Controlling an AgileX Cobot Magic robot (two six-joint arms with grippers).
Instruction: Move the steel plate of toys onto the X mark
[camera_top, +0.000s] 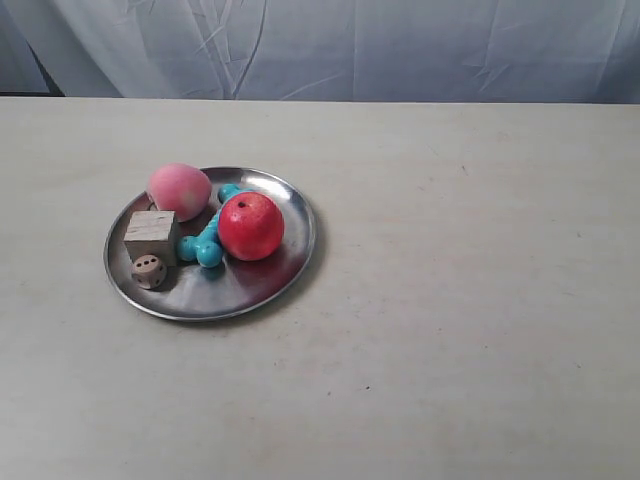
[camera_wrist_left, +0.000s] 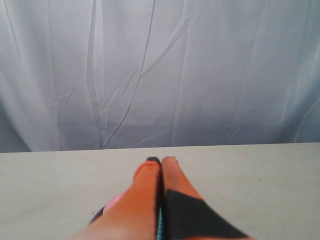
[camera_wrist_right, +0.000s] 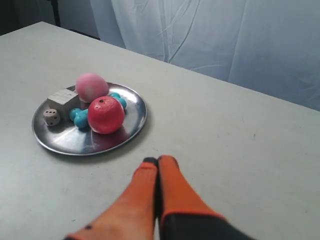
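The steel plate lies left of centre on the table, holding a pink peach, a red apple, a teal bone, a wooden cube and a small die. A tiny dark mark shows further right, too small to read as a cross. Neither gripper shows in the exterior view. My right gripper is shut and empty, hovering a short way from the plate. My left gripper is shut too, held level high up, short of the plate.
A pale wrinkled curtain hangs behind the table's far edge. The table top is a flat light surface with a few faint specks.
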